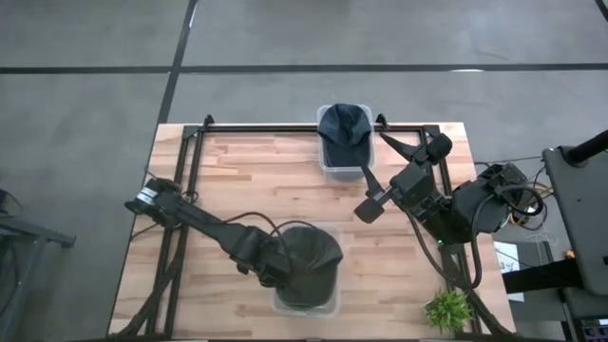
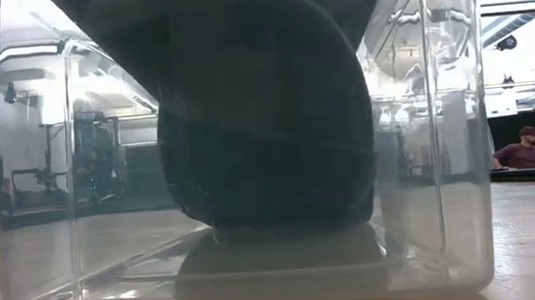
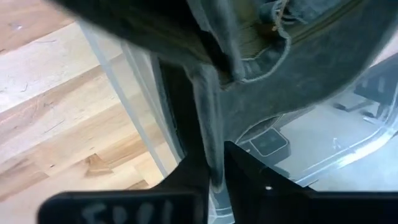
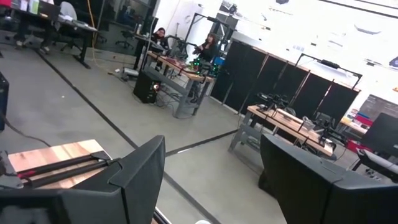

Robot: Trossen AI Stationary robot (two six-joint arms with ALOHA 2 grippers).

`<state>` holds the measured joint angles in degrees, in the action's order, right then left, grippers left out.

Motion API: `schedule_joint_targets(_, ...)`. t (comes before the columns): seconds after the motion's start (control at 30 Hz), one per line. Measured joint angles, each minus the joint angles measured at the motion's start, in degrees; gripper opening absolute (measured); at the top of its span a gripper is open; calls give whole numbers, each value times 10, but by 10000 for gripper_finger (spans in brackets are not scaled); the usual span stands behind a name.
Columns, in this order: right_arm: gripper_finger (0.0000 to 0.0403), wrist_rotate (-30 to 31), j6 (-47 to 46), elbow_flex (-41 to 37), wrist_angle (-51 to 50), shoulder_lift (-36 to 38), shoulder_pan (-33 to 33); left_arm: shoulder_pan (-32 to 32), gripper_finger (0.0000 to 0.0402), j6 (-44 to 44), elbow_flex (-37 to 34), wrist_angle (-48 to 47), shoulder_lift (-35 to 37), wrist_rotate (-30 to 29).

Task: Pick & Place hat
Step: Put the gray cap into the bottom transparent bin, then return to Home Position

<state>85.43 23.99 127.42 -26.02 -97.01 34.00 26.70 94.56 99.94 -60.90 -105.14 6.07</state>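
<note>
The table [image 1: 247, 180] is made of pale wood planks and stands on a grey floor with dark lines. Two clear plastic bins sit on it. The far bin [image 1: 344, 161] is at the back edge, and a dark blue hat [image 1: 344, 125] lies in it with its brim pointing toward the middle of the table. The near bin [image 1: 306, 296] is at the front edge. A second hat [image 1: 309, 258] hangs down into this near bin. It is dark, a grey-green color, soft and floppy. In the low view this hat [image 2: 264, 111] fills most of the bin [image 2: 36, 170], and its round crown rests just above the bin floor. The left end effector [image 3: 214, 177] is over the near bin and is closed tight on a fold of the hat's cloth. In the left wrist view you can see a stitched seam on the hat [image 3: 298, 68] and a lighter lining inside. The right end effector [image 1: 372, 203] hangs above the table between the two bins, and its fingers are spread wide apart with nothing in them. A small green plant [image 1: 448, 308] sits at the front right corner of the table. In the room behind, a person [image 2: 523, 150] sits at a desk far away.
</note>
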Motion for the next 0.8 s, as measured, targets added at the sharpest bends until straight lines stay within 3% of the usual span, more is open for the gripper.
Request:
schedule_joint_targets(0.33, 251, 0, 0, 0, -3, 0, 0, 0, 152, 21, 0, 10, 30, 4)
schedule_joint_targets(0.5, 253, -17, -44, -3, -32, 1, 3, 4, 176, 9, 0, 9, 71, -48)
schedule_joint_targets(0.57, 251, -75, -119, -3, -88, 5, 9, 7, 176, -1, 0, 9, 95, -103)
schedule_joint_targets(0.7, 240, -294, -325, -3, -249, 17, 5, 20, 176, -115, 0, 10, 148, -264)
schedule_joint_targets(0.8, 231, -345, -372, -13, -328, 17, -6, 29, 176, -218, 0, 15, 184, -377)
